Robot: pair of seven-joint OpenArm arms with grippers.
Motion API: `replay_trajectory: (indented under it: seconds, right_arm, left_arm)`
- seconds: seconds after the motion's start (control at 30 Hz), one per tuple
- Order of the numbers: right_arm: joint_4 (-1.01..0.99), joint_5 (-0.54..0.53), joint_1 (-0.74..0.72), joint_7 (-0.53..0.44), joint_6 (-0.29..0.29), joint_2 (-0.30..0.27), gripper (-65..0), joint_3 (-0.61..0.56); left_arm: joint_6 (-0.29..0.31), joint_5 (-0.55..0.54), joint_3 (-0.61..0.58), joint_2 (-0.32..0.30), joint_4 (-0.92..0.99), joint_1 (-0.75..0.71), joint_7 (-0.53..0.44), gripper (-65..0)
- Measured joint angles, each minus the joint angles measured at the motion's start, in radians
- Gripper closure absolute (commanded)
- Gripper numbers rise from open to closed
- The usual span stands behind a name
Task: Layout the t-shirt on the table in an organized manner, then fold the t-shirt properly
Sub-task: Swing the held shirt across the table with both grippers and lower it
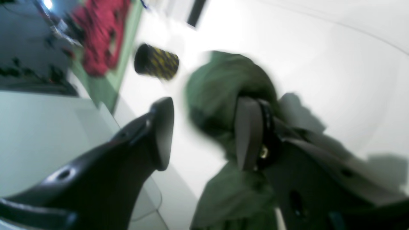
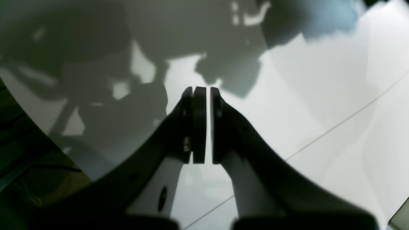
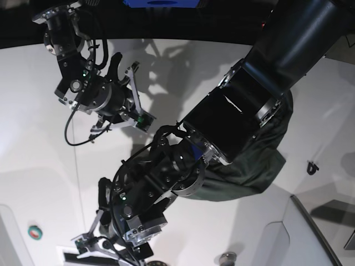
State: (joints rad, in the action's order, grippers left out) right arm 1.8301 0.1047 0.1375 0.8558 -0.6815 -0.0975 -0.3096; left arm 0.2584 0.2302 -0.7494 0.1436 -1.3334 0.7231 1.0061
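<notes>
The dark green t-shirt (image 3: 260, 160) lies bunched on the white table (image 3: 44, 166) at the right, largely hidden under my left arm. In the blurred left wrist view the t-shirt (image 1: 220, 86) is a crumpled heap just beyond and below my left gripper (image 1: 204, 127). The jaws stand wide apart, and cloth lies against the right finger (image 1: 247, 134); I cannot tell whether it touches. In the base view my left gripper (image 3: 102, 241) is low near the front edge. My right gripper (image 2: 207, 92) hangs over bare table (image 2: 319, 95), pads almost together, holding nothing; it is at upper left in the base view (image 3: 126, 69).
A black and yellow cylinder (image 1: 156, 62) stands beyond the shirt. A red heap (image 1: 99, 35) lies off the table. A thin seam (image 2: 335, 126) crosses the tabletop. A small dark item (image 3: 312, 166) and a round green-red button (image 3: 34, 231) sit on the table.
</notes>
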Motion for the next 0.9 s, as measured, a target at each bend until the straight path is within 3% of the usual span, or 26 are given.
replay_trajectory:
  seconds: [0.07, 0.17, 0.23, 0.43, 0.57, 0.67, 0.83, 0.9]
  right_arm:
    - [0.0, 0.0, 0.003, 0.0, 0.0, 0.002, -1.7, 0.0]
    - [0.0, 0.001, 0.007, 0.003, 0.0, 0.002, -1.7, 0.0]
    - [0.0, 0.002, 0.007, 0.006, 0.0, 0.017, -1.7, 0.0]
    - [0.0, -0.006, 0.007, -0.002, 0.0, 0.023, -1.7, -0.002]
    - [0.0, 0.0, -0.008, -0.028, 0.004, 0.022, -3.8, 0.019]
    - [-0.011, 0.0, -0.015, -0.097, 0.063, 0.068, -13.2, 0.107]
    - [-0.194, 0.005, -0.117, -0.133, 0.069, 0.132, -43.1, 0.243]
    - [-0.27, 0.003, -0.155, -0.135, 0.07, 0.142, -47.4, 0.269]
  left_arm:
    - [0.005, -0.007, 0.002, -0.003, 0.001, 0.0, 0.0, -31.6]
    - [0.084, -0.091, 0.002, 0.001, 0.002, 0.003, -0.002, -31.8]
    - [0.09, -0.092, 0.005, 0.003, 0.002, 0.002, 0.0, -33.1]
    - [0.09, -0.046, 0.042, -0.05, -0.008, -0.003, -0.007, -54.3]
    - [0.088, 0.068, 0.189, -0.145, -0.036, -0.099, -0.016, -55.6]
    - [0.086, 0.094, 0.282, -0.254, -0.102, -0.228, 0.014, -55.6]
    - [0.093, 0.084, 0.364, -0.373, -0.298, -0.441, -0.012, -55.0]
    - [0.092, 0.074, 0.43, -0.415, -0.368, -0.55, -0.027, -47.1]
